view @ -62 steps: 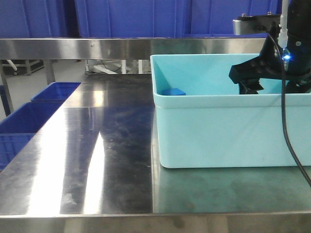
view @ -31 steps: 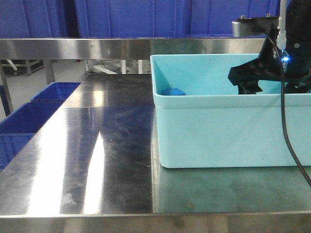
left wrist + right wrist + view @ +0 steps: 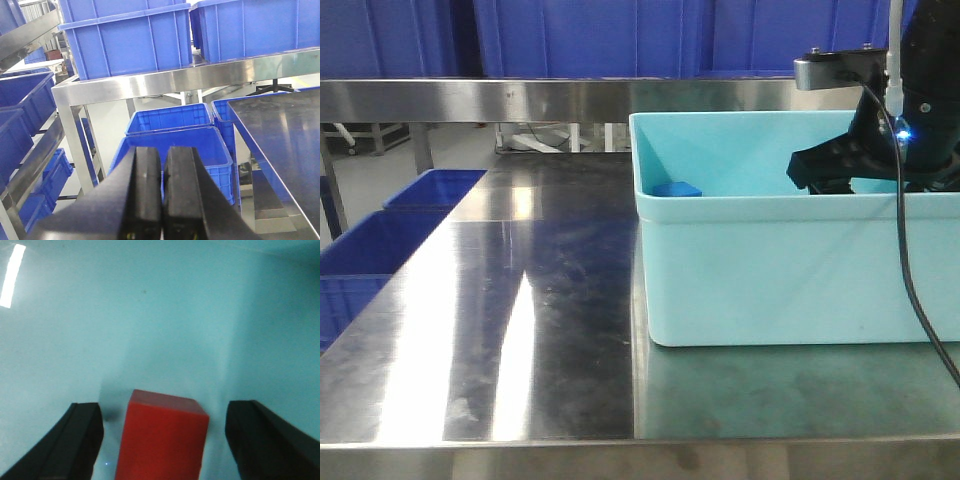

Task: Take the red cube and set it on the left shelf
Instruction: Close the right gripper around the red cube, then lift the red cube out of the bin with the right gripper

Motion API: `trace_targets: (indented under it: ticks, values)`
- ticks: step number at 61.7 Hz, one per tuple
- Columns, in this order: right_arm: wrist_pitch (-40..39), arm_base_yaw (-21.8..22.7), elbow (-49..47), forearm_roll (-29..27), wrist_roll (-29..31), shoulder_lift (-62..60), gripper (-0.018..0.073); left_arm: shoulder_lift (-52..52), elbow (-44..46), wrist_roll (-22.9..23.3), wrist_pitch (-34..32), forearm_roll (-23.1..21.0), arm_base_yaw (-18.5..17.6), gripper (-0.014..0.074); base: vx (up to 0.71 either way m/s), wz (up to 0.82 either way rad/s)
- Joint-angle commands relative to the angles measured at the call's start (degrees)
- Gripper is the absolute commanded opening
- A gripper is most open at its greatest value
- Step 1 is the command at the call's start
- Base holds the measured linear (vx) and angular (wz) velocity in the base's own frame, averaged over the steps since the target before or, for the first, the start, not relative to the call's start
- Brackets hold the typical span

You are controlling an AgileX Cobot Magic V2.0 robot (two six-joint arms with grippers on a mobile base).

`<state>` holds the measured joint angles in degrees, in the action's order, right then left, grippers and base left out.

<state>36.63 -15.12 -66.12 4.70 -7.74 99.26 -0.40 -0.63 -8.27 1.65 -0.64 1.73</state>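
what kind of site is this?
Probably a factory or warehouse parts-handling area: big blue plastic crates stacked on a stainless steel rack, a steel worktable, and a turquoise tote on it.

In the tub (image 3: pixel 770 270) on the counter (image 3: pixel 520 300) lay the cube (image 3: pixel 162 430), inside the right claw (image 3: pixel 169 445); the shelf (image 3: pixel 470 98) stood behind.

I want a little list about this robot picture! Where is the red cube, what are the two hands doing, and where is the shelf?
red cube: sitting inside the teal bin
right hand: open, one finger on each side of the cube, not touching it
left hand: shut, holding nothing
left shelf: steel rack carrying blue crates; no cube seen there
also in the bin: small blue block
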Motion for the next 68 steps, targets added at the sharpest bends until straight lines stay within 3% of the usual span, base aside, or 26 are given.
trace_targets:
  ticks: [1,14,18,30,52,68]
  values:
    - [-2.86,0.27,-1.92,0.88,0.35,-2.26,0.0484,-0.84,-1.26,-0.03,-5.13,-0.27,-0.37,0.0106,0.00,0.00]
    - [-3.58,0.27,-1.92,0.88,0.35,-2.33,0.0036,-0.84,-1.26,-0.03,-5.13,-0.27,-0.37,0.0106,0.00,0.00]
    - [-3.92,0.27,-1.92,0.88,0.35,-2.58,0.0073,-0.84,-1.26,-0.03,-5.13,-0.27,-0.37,0.0106,0.00,0.00]
    - [-7.56,0.27,-1.92,0.88,0.35,-7.50,0.0057,-0.84,-1.26,-0.03,-5.13,-0.27,-0.37,0.0106,0.00,0.00]
    - [-12.13,0.27,-1.41,0.88,0.40,-27.77,0.0057,-0.84,-1.26,-0.03,-5.13,-0.27,-0.37,0.0106,0.00,0.00]
    - [-14.85,0.27,10.87,0.88,0.40,-46.67,0.0057,-0.84,-1.26,-0.03,-5.13,-0.27,-0.37,0.0106,0.00,0.00]
